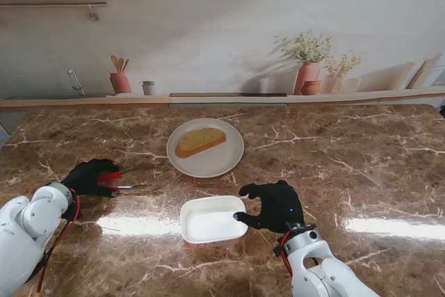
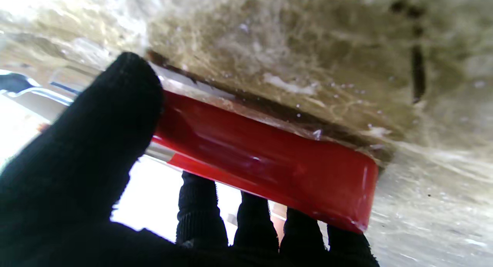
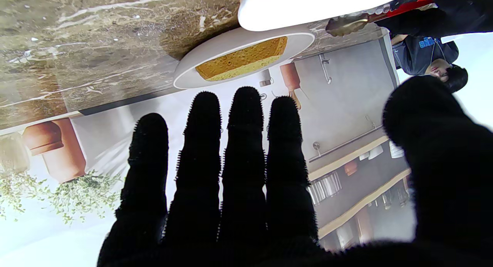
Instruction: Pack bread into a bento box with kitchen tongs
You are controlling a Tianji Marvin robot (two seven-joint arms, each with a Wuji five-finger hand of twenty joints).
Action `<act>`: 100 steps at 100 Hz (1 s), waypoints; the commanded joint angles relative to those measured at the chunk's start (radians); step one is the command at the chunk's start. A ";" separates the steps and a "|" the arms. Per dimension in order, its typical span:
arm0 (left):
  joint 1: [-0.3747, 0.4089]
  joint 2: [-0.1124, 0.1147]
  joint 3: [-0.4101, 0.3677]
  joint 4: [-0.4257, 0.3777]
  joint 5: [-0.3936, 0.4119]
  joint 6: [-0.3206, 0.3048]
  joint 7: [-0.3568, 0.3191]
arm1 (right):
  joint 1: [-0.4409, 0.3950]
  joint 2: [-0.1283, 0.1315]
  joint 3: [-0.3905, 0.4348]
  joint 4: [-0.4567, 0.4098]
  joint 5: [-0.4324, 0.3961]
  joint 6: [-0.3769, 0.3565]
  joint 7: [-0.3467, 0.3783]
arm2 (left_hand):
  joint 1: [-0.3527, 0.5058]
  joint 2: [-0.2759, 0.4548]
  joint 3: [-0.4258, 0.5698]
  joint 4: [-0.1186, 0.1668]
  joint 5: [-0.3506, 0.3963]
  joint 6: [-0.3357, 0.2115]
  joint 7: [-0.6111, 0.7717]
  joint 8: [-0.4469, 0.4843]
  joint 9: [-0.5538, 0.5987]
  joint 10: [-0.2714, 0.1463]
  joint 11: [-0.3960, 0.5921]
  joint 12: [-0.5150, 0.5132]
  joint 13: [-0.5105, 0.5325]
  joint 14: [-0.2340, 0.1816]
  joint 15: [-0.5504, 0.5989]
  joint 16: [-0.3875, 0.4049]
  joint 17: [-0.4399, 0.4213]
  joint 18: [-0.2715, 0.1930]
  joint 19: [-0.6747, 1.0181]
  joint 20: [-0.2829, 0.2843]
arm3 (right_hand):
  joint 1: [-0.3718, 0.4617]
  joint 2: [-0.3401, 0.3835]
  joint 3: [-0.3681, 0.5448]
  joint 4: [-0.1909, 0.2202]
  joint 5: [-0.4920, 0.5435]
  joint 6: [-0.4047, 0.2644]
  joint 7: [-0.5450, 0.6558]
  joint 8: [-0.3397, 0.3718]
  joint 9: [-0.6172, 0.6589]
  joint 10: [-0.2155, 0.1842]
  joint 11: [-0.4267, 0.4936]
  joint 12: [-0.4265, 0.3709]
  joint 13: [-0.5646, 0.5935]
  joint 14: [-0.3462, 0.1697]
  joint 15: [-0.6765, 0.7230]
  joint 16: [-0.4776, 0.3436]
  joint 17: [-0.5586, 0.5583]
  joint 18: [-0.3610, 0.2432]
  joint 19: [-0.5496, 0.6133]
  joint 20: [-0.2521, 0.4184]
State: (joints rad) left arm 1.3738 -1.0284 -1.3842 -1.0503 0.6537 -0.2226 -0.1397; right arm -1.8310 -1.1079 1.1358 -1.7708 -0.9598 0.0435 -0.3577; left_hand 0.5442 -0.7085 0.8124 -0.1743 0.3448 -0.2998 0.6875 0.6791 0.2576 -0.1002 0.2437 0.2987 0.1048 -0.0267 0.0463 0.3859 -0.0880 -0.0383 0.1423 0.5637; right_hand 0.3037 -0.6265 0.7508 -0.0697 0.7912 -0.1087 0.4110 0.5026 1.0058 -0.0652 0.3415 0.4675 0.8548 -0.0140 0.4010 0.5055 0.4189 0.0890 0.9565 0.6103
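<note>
- Bread (image 1: 200, 141): one slice, lying on one white plate (image 1: 226, 161) at mid-table
- One white box (image 1: 212, 220), nothing in it, sits nearer to me than the plate
- One pair of red tongs (image 1: 119, 180) lies on the marble, left hand (image 1: 89, 177) closing around its handle
- Right hand (image 1: 273, 206) rests at the box's right rim, fingers spread, gripping nothing

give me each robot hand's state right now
Left robot hand: closing on the red tongs.
Right robot hand: open, holding nothing, beside the bento box.
</note>
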 commanded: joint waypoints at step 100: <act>0.125 -0.025 -0.195 -0.379 -0.040 0.057 -0.068 | -0.032 -0.014 0.030 0.026 0.024 0.016 -0.043 | 0.241 0.075 -0.082 -0.018 0.401 0.099 0.127 -0.373 1.009 0.017 0.030 0.412 0.839 0.183 0.544 0.374 0.341 0.242 1.005 0.227 | 0.017 0.030 -0.030 0.040 0.028 -0.010 0.010 0.009 0.034 -0.009 0.016 0.017 0.025 -0.005 0.019 0.002 0.001 0.010 0.019 0.010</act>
State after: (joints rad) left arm 1.5304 -1.0557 -1.5911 -1.4074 0.6148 -0.1710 -0.1967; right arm -1.8539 -1.1167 1.1644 -1.7592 -0.9453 0.0545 -0.4058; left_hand 0.7126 -0.7344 0.6577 -0.2055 0.6374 -0.1483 0.7138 0.3012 1.1573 -0.0417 0.2329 0.6912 0.9140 0.1384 0.5542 0.7365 0.2522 0.1836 1.1029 0.7690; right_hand 0.3050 -0.6153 0.7406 -0.0697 0.7919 -0.1109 0.4110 0.5026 1.0221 -0.0654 0.3423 0.4685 0.8554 -0.0140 0.4100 0.5055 0.4206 0.0895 0.9563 0.6103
